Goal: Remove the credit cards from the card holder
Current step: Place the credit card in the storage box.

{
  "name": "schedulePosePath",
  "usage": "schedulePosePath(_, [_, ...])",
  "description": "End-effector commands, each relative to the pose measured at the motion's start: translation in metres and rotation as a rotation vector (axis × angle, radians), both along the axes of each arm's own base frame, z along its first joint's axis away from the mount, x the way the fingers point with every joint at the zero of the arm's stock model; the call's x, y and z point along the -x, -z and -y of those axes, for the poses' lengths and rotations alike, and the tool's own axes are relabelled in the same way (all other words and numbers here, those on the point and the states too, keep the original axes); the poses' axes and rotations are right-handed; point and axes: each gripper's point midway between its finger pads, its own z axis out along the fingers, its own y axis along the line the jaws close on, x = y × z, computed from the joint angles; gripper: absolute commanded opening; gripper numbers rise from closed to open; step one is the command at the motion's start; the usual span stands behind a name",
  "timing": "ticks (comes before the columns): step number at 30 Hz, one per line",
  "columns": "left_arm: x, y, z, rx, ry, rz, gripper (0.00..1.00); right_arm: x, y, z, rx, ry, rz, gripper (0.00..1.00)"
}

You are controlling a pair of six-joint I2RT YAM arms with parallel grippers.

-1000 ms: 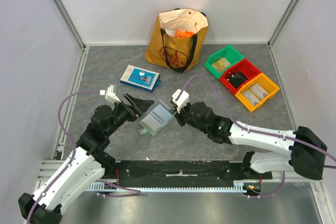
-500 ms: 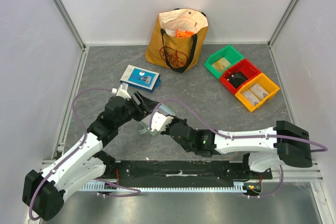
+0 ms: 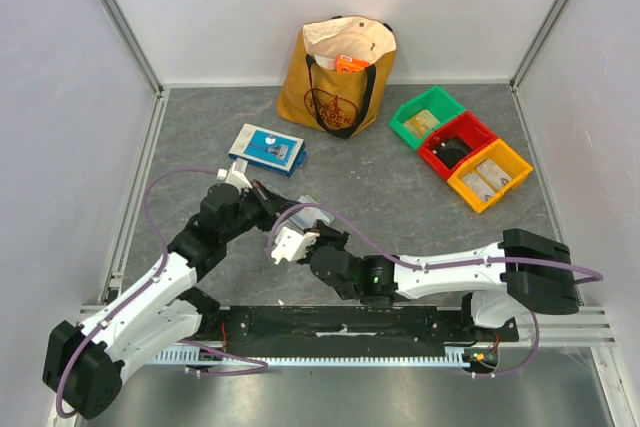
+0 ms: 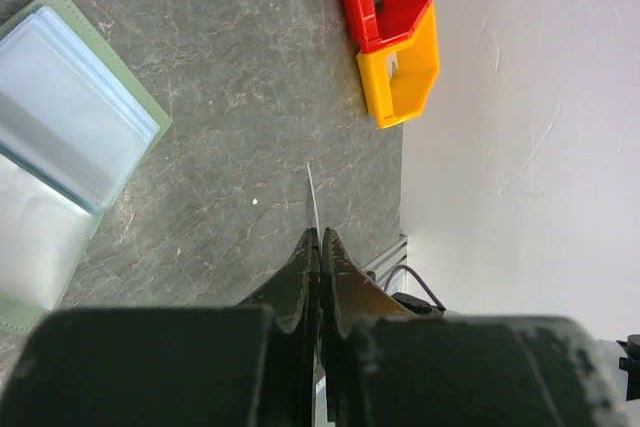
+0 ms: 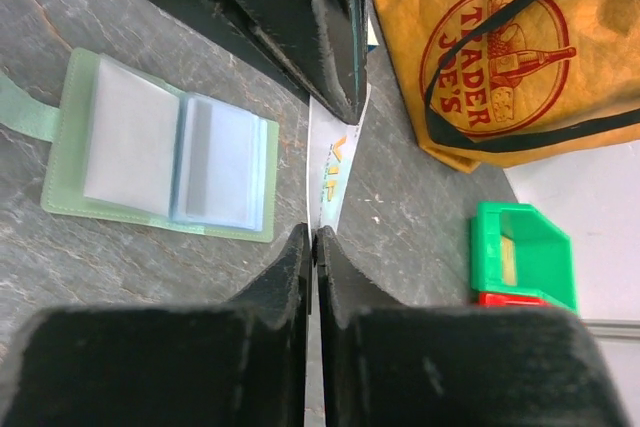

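Note:
The card holder (image 5: pixel 160 152) lies open and flat on the grey table, pale green with bluish clear pockets; it also shows at the left of the left wrist view (image 4: pixel 70 137). A white credit card (image 5: pixel 330 172) with gold "VIP" lettering hangs above the table just right of the holder. My right gripper (image 5: pixel 314 235) is shut on its near end. My left gripper (image 4: pixel 320 234) is shut on its far end, where the card shows edge-on (image 4: pixel 312 197). In the top view the two grippers meet near the table's middle (image 3: pixel 280 215), and the right wrist hides the card there.
A brown Trader Joe's bag (image 3: pixel 340 72) stands at the back. A blue-and-white flat box (image 3: pixel 267 147) lies behind the left gripper. Green (image 3: pixel 428 117), red (image 3: pixel 458 144) and yellow (image 3: pixel 490 175) bins sit at the right. Walls enclose the table.
My left gripper has gone from open to shut on the card. The right arm has swung left and nearer, bringing the card to the left gripper; the holder now lies on the table.

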Motion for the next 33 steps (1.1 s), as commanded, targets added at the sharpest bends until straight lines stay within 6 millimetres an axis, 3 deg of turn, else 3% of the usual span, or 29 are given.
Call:
schedulePosePath(1, [-0.004,-0.018,-0.006,0.055,-0.048,0.108,0.02,-0.003,-0.027,-0.008,-0.188,0.006,-0.046,0.14])
schedulePosePath(8, [-0.002,-0.008,-0.022,0.100,-0.122,0.168,0.02,-0.010,-0.049,0.002,-0.557,-0.099,-0.355,0.73])
schedulePosePath(12, [-0.001,-0.016,-0.027,0.165,-0.150,0.225,0.02,-0.014,-0.065,0.017,-0.855,-0.117,-0.531,0.89])
schedulePosePath(20, [0.004,-0.026,-0.027,0.244,-0.144,0.277,0.02,-0.008,-0.092,0.032,-1.352,-0.206,-0.758,0.91])
schedulePosePath(26, [0.008,-0.033,-0.024,0.310,-0.126,0.292,0.02,-0.015,-0.083,0.029,-1.483,-0.189,-0.841,0.91])
schedulePosePath(33, [0.013,-0.047,-0.019,0.361,-0.085,0.324,0.02,-0.011,-0.073,0.011,-1.517,-0.255,-0.959,0.80])
